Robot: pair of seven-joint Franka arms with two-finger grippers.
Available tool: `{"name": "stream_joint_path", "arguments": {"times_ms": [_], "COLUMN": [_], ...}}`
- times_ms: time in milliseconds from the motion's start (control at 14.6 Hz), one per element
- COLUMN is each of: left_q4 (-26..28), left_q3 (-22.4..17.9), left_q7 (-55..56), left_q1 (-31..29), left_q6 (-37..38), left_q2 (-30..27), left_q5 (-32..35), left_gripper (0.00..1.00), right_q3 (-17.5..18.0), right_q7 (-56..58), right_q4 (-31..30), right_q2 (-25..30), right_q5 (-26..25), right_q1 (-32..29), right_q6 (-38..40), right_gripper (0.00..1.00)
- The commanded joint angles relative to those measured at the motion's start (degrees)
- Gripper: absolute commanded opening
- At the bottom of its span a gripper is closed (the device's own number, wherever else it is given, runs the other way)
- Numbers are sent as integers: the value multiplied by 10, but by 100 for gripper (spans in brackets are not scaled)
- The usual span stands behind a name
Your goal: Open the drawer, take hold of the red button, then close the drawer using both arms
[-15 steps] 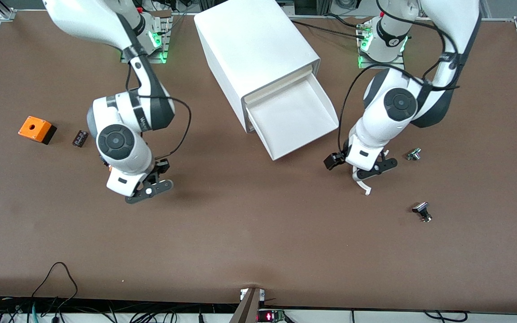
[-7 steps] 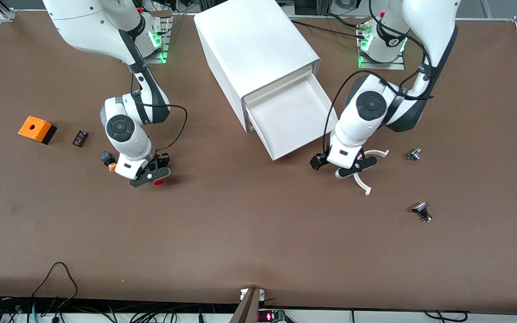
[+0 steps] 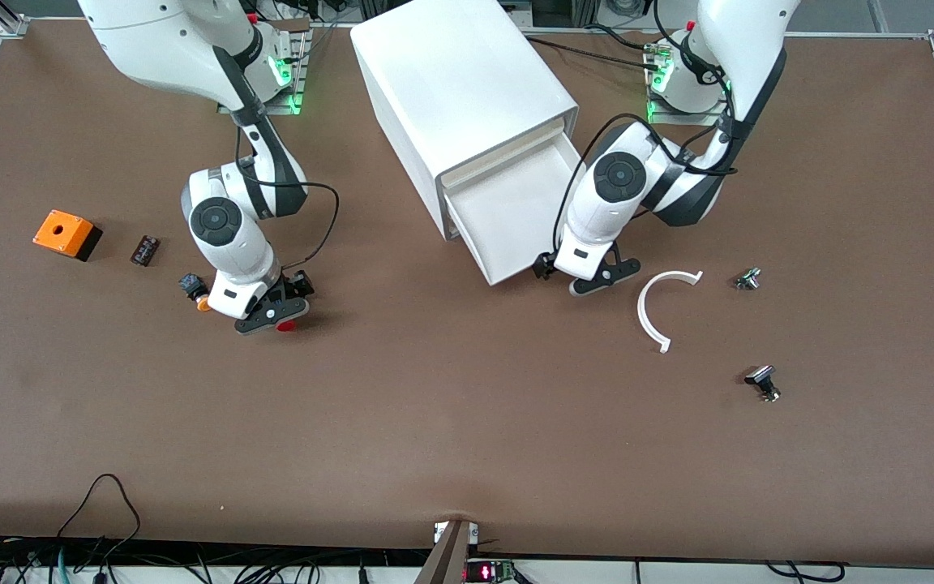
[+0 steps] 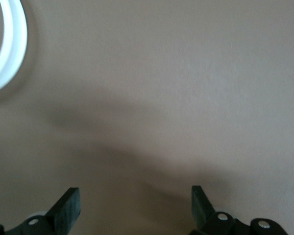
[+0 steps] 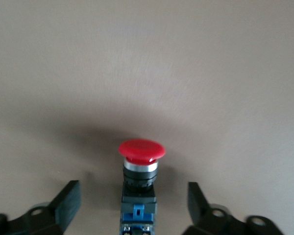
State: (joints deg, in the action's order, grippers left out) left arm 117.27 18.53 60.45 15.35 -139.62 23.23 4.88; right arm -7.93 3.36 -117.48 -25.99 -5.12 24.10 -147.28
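Note:
The lowest drawer (image 3: pixel 516 203) stands pulled out of the white cabinet (image 3: pixel 459 81), and its tray shows nothing inside. The red-capped button (image 5: pixel 142 150) lies on its side on the table, with its black-blue body between the fingers of my right gripper (image 5: pixel 133 196). That gripper is open and low over the button (image 3: pixel 286 326), with a gap on each side. My right gripper (image 3: pixel 271 312) is toward the right arm's end of the table. My left gripper (image 3: pixel 601 280) hangs open and holds nothing, just off the drawer's front corner, over bare table (image 4: pixel 134 201).
A white C-shaped ring (image 3: pixel 652 312) lies close to the left gripper, and it also shows in the left wrist view (image 4: pixel 10 54). An orange-capped button (image 3: pixel 195 294), a small black part (image 3: pixel 144 250) and an orange box (image 3: pixel 66 233) lie near the right arm. Two metal parts (image 3: pixel 747 278) (image 3: pixel 762 381) lie toward the left arm's end.
My right gripper has gone from shut to open and moved away from the front camera; the red cap now shows at it. The left gripper has swung from over the ring to the drawer's front corner.

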Motion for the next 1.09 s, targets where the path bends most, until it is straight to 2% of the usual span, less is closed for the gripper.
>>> {"name": "stream_joint_path", "arguments": {"times_ms": [0, 137, 273, 547, 615, 752, 820, 1025], "left_q4": [19, 34, 43, 55, 55, 55, 55, 55], "left_q3": [33, 67, 93, 129, 138, 153, 157, 171], "left_q7": [62, 103, 128, 173, 177, 177, 173, 171], "left_q1": [-4, -9, -10, -12, -15, -20, -23, -27], "left_q6": [19, 22, 25, 32, 47, 67, 75, 81], "left_q2": [-22, -32, -34, -38, -39, -47, -48, -48], "left_q5": [15, 14, 11, 8, 8, 2, -9, -35], "left_gripper": [100, 100, 100, 100, 100, 100, 100, 100], "right_q3": [5, 5, 4, 6, 20, 91, 112, 114], "right_q7": [1, -1, 1, 1, 2, 5, 2, 8], "right_q4": [92, 157, 201, 273, 282, 308, 322, 325], "right_q2": [23, 23, 28, 45, 48, 56, 59, 95], "right_q5": [-1, 15, 60, 67, 67, 68, 61, 61], "right_q1": [-9, -9, -9, -38, -58, -139, -161, -200], "right_q6": [130, 210, 263, 350, 367, 400, 427, 458], "right_gripper": [100, 100, 100, 100, 100, 100, 100, 100]}}
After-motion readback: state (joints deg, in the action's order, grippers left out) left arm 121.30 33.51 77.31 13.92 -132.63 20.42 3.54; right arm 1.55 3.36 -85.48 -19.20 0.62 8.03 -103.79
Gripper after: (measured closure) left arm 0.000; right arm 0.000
